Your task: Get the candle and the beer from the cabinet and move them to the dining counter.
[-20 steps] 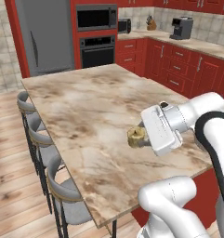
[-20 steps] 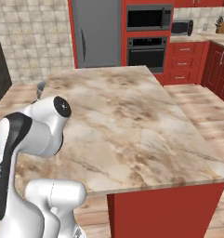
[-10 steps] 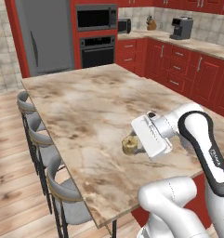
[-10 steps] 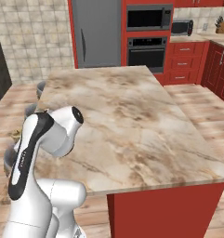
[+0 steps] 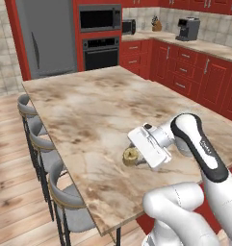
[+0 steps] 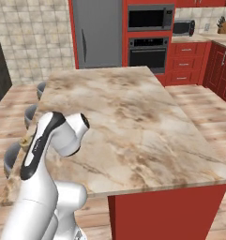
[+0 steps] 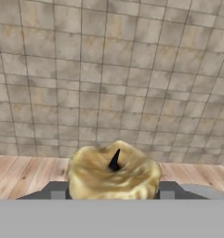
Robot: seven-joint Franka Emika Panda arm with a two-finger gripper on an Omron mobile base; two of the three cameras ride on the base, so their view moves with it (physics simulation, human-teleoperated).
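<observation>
Red kitchen cabinets, a grey fridge [image 5: 44, 38] and a black wall oven [image 5: 101, 36] line the back of the left base view, and in front of them spreads the marbled tabletop of the dining counter [image 5: 88, 105]. Grey stools [image 5: 64, 202] stand along its left edge. The white arm bends over the near part of the tabletop, its hand turned sideways toward the stools. The end effector [image 5: 136, 157] is clenched on the candle [image 5: 131, 156], a squat yellowish-tan piece at the hand's tip, in the air, well clear of the marble.

Seen from the right base view, the same dining counter [image 6: 133, 122] runs away toward the fridge [image 6: 96, 33] and oven [image 6: 147, 37], with a microwave [image 6: 184, 27] on the far worktop. The arm's elbow rises at the lower left and hides the hand; a sliver of the candle [image 6: 26, 140] shows just beside the arm, over the tabletop's left edge.

Beige wall tiles [image 7: 113, 69] and a strip of wooden floor [image 7: 20, 174] back the hand view. The candle [image 7: 114, 172] sits close in the lower centre, dark wick up, with the finger tips [image 7: 57, 191] pressed against either side.
</observation>
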